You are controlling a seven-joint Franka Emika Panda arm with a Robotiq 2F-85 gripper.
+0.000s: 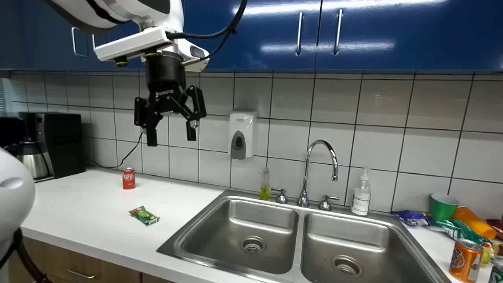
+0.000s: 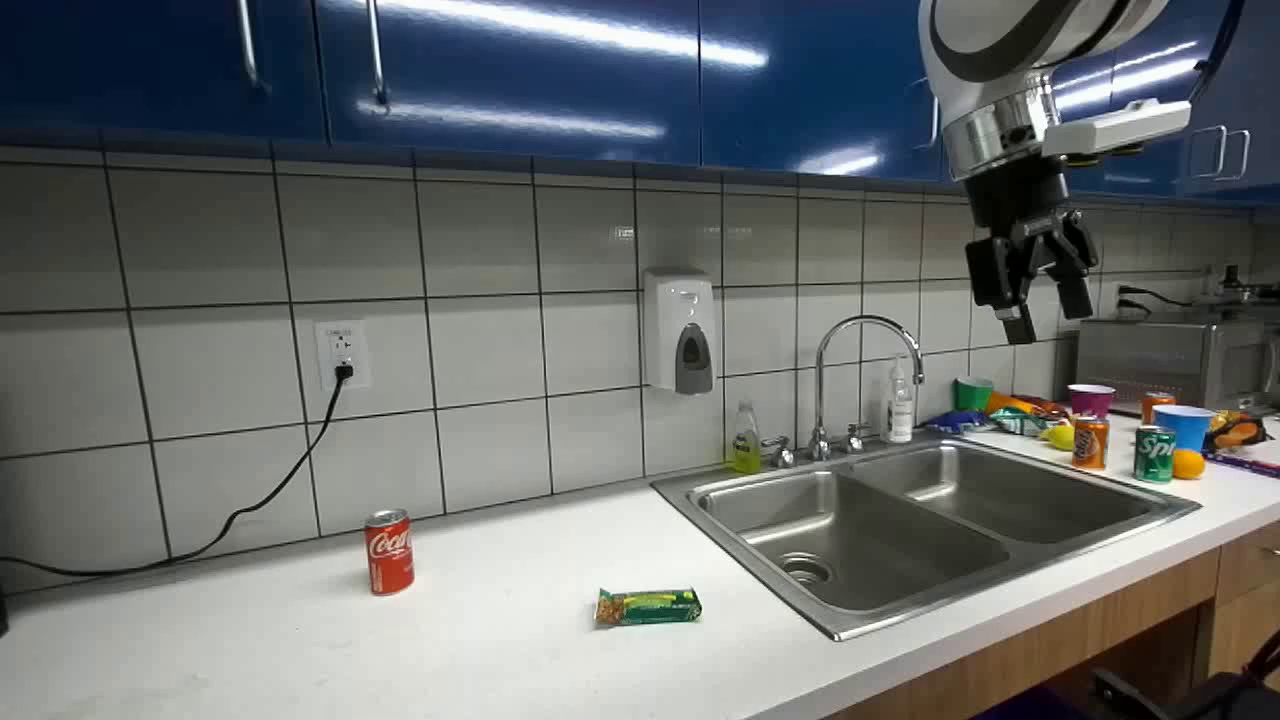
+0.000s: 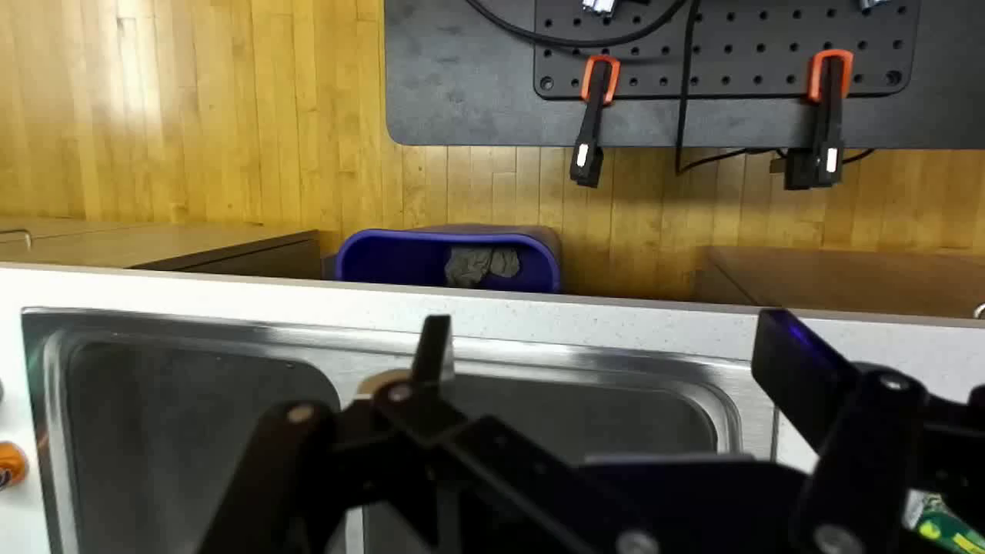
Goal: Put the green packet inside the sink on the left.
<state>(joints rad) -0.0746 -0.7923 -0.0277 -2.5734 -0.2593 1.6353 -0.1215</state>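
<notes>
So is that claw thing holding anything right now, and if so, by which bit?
Nothing is held: the gripper hangs open and empty, and the green packet lies on the counter, apart from it.

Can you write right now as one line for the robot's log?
claw: open, raised, holding nothing | green packet: on counter, outside left sink | task: not yet done | next: probably grab green packet
</notes>
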